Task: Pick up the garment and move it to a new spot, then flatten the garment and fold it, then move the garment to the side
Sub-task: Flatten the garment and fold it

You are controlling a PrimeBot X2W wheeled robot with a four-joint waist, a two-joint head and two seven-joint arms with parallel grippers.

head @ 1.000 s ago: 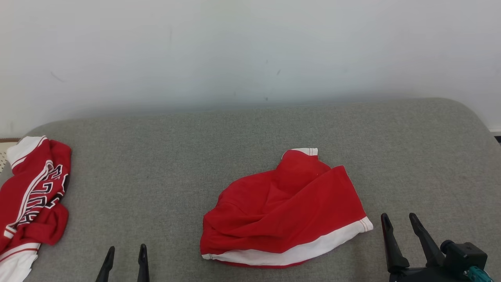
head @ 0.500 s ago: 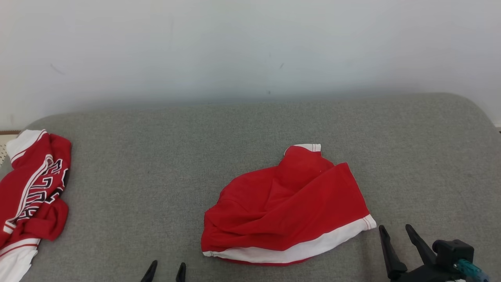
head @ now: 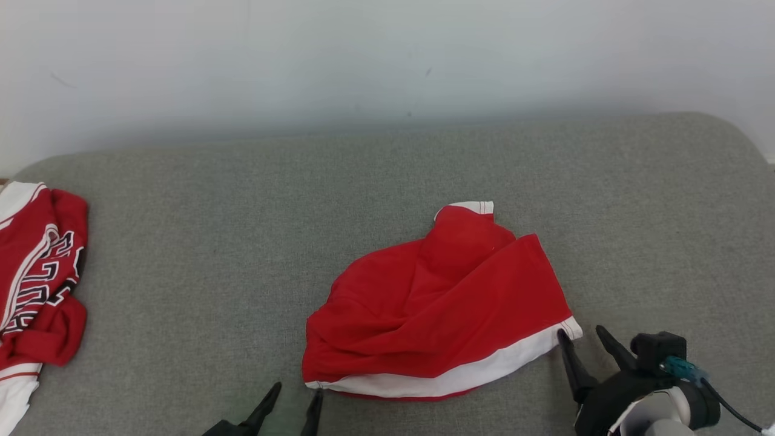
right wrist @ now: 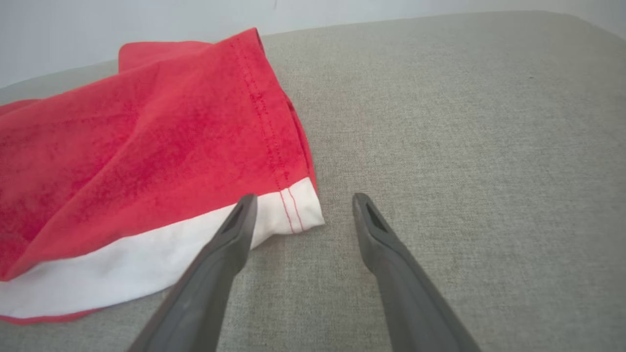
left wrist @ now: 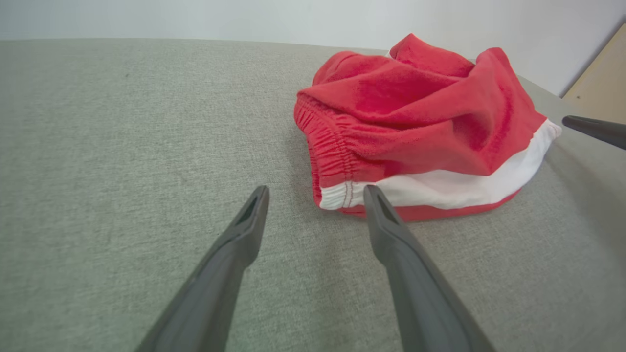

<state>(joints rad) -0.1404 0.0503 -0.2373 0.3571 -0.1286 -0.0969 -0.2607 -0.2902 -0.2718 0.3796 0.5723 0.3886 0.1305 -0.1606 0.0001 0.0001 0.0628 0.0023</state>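
Both tools have closed in on the garment since the earlier frames. The left tool (head: 296, 393) has come from well left to just beside its near-left corner, and the right tool (head: 580, 333) has come up to its near-right corner. The head camera has also shifted.

- Bench (head: 212, 242): grey fabric top.
- Garment (head: 436, 315): red with a white hem, crumpled, right of centre, near the front edge.
- Jersey (head: 36, 284): at the left edge, well apart.
- Tools: both spread wide, nothing held.

Risk: a fingertip may push the hem along instead of sliding under it. A pinch may also catch only the top layer, so the cloth lifts bunched.

The left wrist view shows a gathered waistband (left wrist: 332, 146), unreadable from the head view. The right wrist view shows one finger overlapping the hem corner (right wrist: 298, 210); contact cannot be told.
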